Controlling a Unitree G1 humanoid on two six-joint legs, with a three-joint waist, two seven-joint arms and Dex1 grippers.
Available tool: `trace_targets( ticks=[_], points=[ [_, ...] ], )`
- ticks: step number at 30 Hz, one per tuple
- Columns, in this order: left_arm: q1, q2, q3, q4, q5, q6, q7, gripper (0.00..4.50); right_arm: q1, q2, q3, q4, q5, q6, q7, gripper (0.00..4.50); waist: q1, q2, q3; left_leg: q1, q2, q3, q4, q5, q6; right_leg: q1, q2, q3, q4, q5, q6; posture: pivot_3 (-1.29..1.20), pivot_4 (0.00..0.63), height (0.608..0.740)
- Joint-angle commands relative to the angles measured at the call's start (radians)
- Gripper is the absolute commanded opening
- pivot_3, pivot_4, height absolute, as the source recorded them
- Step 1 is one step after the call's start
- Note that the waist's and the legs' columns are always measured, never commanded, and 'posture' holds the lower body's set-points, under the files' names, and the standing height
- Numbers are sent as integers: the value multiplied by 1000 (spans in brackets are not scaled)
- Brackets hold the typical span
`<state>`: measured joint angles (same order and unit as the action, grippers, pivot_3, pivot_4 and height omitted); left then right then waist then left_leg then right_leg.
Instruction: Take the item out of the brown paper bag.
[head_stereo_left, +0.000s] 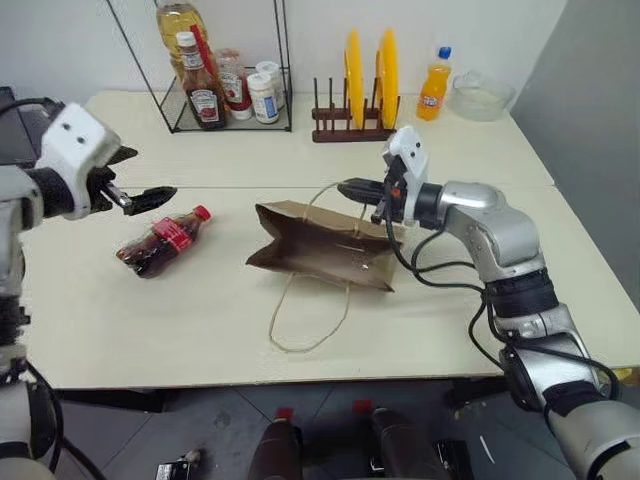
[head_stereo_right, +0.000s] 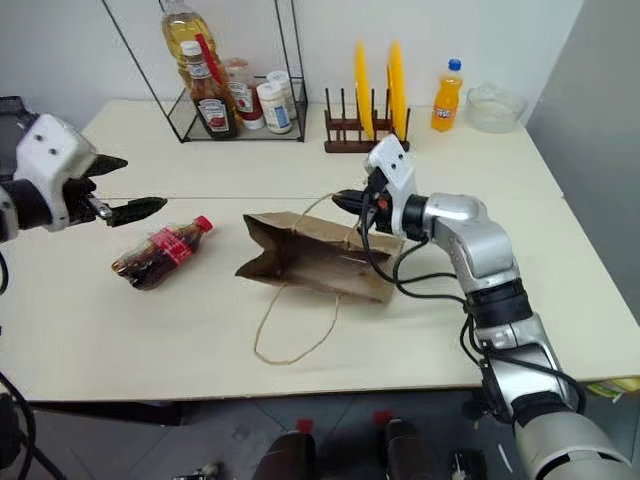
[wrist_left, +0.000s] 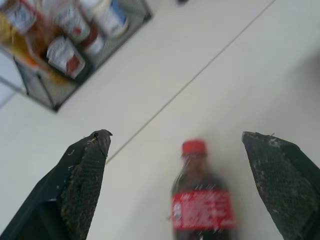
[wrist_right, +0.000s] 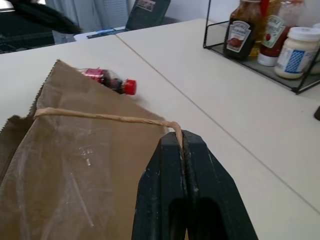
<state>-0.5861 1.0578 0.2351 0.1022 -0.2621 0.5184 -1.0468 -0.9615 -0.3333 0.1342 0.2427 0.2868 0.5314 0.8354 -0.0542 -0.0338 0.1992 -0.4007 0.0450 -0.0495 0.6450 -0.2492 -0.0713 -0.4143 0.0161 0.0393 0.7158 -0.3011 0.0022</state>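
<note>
The cream table (head_stereo_left: 420, 330) carries everything here. On it the brown paper bag (head_stereo_left: 320, 245) lies collapsed on its side, its mouth turned toward the near edge; how far it gapes and what its inside holds cannot be made out. One loop handle (head_stereo_left: 300, 320) trails flat on the table toward the near edge, while the other handle (wrist_right: 100, 118) is stretched taut along the bag's upper side.

At the far edge a wire rack (head_stereo_left: 225, 100) holds a tall oil bottle, a Heinz bottle (head_stereo_left: 203, 92), a second red-labelled sauce bottle and a white jar; the oil bottle's top is cut off by the frame. Beside it a wooden rack (head_stereo_left: 350, 120) stands two yellow plates on edge, then an orange soda bottle (head_stereo_left: 434, 88) and a clear bowl (head_stereo_left: 480, 97).

The right gripper (head_stereo_left: 352, 188) has its fingers pressed together, pinching the taut handle. The left gripper (head_stereo_left: 140, 190) hovers above the table with fingers spread wide apart, empty.

The item (head_stereo_left: 160, 242) lies outside the bag, on its side on the bare table just left of the bag's mouth. Its long axis runs diagonally, red cap pointing toward the bag and away from the near edge. It appears blurred in the left wrist view, base cut off.
</note>
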Motion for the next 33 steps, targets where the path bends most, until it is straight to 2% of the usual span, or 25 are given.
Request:
trace_targets(
  ticks=[1, 3, 8, 9, 10, 12, 15, 18, 20, 21, 24, 27, 29, 33],
  points=[
    [190, -57, 119, -299, -158, 87, -23, 4457, -139, -15, -11, 205, -72, -154, 7, 0, -8, 1, 0, 0, 0, 1, 0, 0, 0, 0, 0, 1, 0, 0, 0, 0, 150, 740],
    [272, -98, 125, -407, -175, 107, 28, 4457, -196, -15, 3, 334, -112, -231, 12, 0, -6, 1, 0, 1, 0, 2, -1, 0, 0, 0, -1, 2, 0, 0, 0, 0, 150, 740],
    [331, -193, 109, -531, -208, 154, 154, 4457, -305, 4, -4, 579, -171, -370, 22, 0, -3, 1, 0, 0, 1, -1, 0, 0, 0, 0, 0, 2, 0, 0, -1, 0, 150, 740],
    [337, -203, 105, -541, -210, 155, 171, 4500, -319, 6, -8, 608, -175, -386, 30, 419, -3, 1, 0, 0, 1, -1, 0, 0, 0, 1, 0, 2, 0, 0, -1, 0, 150, 740],
    [344, -212, 104, -548, -213, 158, 186, 4500, -331, 6, -13, 633, -177, -397, 40, 594, -3, 1, 0, 1, 1, -1, 0, 0, 0, 1, 0, 3, 0, 0, -1, 0, 150, 740],
    [359, -221, 105, -556, -218, 157, 205, 4500, -353, 5, -24, 664, -175, -402, 60, 1292, -3, 1, 0, 0, 0, 0, 0, 0, 0, 1, 0, 4, -1, 0, -1, 0, 150, 740],
    [379, -224, 124, -562, -240, 172, 220, 4500, -382, -22, -46, 654, -160, -368, 107, 2332, -2, 1, 1, 0, 1, 0, 0, 0, 0, 1, 0, 3, -1, 0, -1, 0, 150, 740],
    [396, -219, 154, -554, -273, 197, 230, 4500, -384, -75, -63, 553, -129, -266, 186, 3359, -1, 1, 1, 0, 1, -1, 0, 0, 0, 1, 0, 3, -1, 0, -1, 0, 150, 740],
    [400, -224, 178, -543, -294, 215, 245, 4500, -368, -124, -96, 423, -76, -121, 212, 4023, 1, 1, 1, 0, 0, -1, 0, 0, 0, 1, -1, 3, -1, 0, -1, 0, 150, 740],
    [403, -232, 192, -542, -307, 227, 261, 4500, -349, -148, -117, 348, -50, -48, 203, 4023, 3, 2, 1, 0, 0, -2, 0, 0, 0, 1, -1, 3, -1, 0, -1, 0, 150, 740],
    [428, -259, 211, -551, -316, 235, 305, 4500, -235, -197, -206, 115, 1, 119, 87, 4023, 8, 1, 0, 0, 0, -2, -1, 0, 0, 2, -1, 2, -2, 0, -1, 0, 150, 740],
    [481, -295, 184, -575, -240, 191, 389, 4500, -5, -200, -309, -175, -9, 173, -93, 4023, 16, -2, -1, 2, 1, -4, 0, 0, 0, 5, -1, 1, -4, 0, -1, 0, 150, 740],
    [511, -341, 160, -589, -180, 148, 465, 4500, 185, -185, -350, -360, -47, 159, -196, 4023, 22, -1, -1, 2, 0, -3, 0, 0, 0, 6, -2, 2, -4, 0, 0, 0, 150, 740],
    [576, -412, 109, -594, -75, 73, 567, 4500, 522, -62, -413, -634, -97, 146, -418, 4023, 23, 0, -1, 2, 0, -2, 0, 0, 0, 4, -2, 3, -3, 0, 0, 0, 150, 740]
  ],
)
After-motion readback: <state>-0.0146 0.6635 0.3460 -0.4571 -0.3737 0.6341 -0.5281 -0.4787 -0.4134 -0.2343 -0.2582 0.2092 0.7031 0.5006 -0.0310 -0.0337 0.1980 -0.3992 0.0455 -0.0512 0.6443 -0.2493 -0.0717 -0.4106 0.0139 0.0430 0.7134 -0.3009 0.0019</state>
